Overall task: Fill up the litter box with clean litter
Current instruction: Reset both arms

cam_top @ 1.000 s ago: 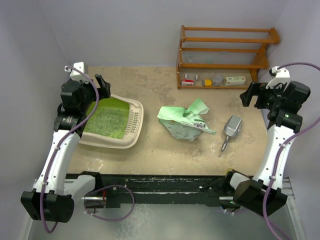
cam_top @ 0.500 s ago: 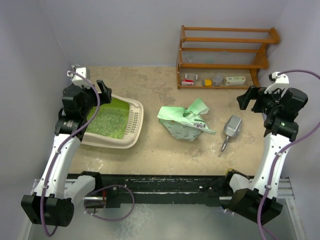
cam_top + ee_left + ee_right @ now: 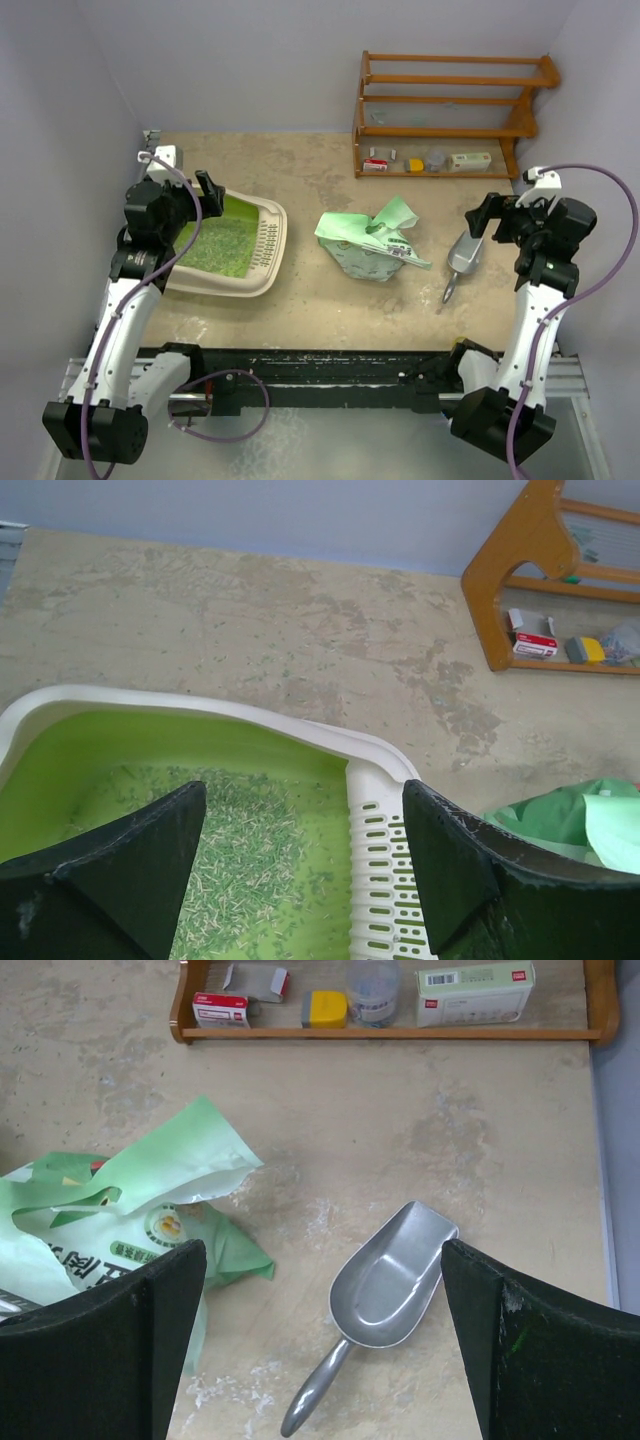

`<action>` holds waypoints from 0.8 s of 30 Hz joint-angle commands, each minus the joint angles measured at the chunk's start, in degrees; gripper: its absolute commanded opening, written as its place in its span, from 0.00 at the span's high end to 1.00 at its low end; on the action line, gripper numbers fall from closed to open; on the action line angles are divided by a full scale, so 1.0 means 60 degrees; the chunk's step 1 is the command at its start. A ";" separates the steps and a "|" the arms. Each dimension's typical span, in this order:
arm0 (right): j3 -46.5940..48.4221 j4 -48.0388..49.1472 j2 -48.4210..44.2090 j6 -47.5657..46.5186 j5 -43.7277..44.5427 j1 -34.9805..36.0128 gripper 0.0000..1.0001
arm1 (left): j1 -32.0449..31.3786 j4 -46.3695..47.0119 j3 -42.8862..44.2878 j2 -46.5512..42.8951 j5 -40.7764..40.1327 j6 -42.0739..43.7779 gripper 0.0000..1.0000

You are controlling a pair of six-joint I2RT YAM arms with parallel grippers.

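Pale lavender walls (image 3: 250, 60) close in the far, left and right sides. Beige tabletop (image 3: 310, 170), mottled and stained, with whitish dust patches and stray granules near the box. A black rail (image 3: 330, 365) runs along the near edge, dusted white.

Wooden shelf (image 3: 455, 100) stands far right against the wall, upper tiers bare, small items on the bottom tier. Litter box (image 3: 283, 225) sits on the left of the tabletop, cream rim, green inside, slotted grille (image 3: 265, 245) at its right end. Bag (image 3: 370, 245), light green, crumpled and open, lies mid-tabletop, well apart from the box. Metal scoop (image 3: 462, 255) lies right of the bag, bowl far, handle near.

Left fingers (image 3: 130, 870) are spread wide, holding nothing, above the box's far end. Right fingers (image 3: 110, 1330) are spread wide, holding nothing, above the bag edge and scoop.

Litter (image 3: 215, 245) is a thin patchy layer on the box floor, green showing through.

On the shelf: a white-green box (image 3: 474, 990), clear jar (image 3: 373, 990), red-white box (image 3: 222, 1008) and yellow block (image 3: 323, 1007).
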 commanded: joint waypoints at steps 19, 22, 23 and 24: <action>0.0275 0.0152 0.0364 -0.0605 -0.0674 -0.0001 0.00 | 0.0016 0.0675 -0.0147 -0.0363 0.0873 0.0183 0.24; 0.0263 0.0144 0.0376 -0.0615 -0.0693 -0.0001 0.00 | 0.0016 0.0682 -0.0148 -0.0310 0.0894 0.0175 0.24; 0.0264 0.0144 0.0386 -0.0631 -0.0710 -0.0001 0.00 | 0.0016 0.0679 -0.0146 -0.0296 0.0901 0.0164 0.24; 0.0273 0.0147 0.0394 -0.0653 -0.0732 -0.0001 0.00 | 0.0018 0.0669 -0.0126 -0.0283 0.0906 0.0163 0.24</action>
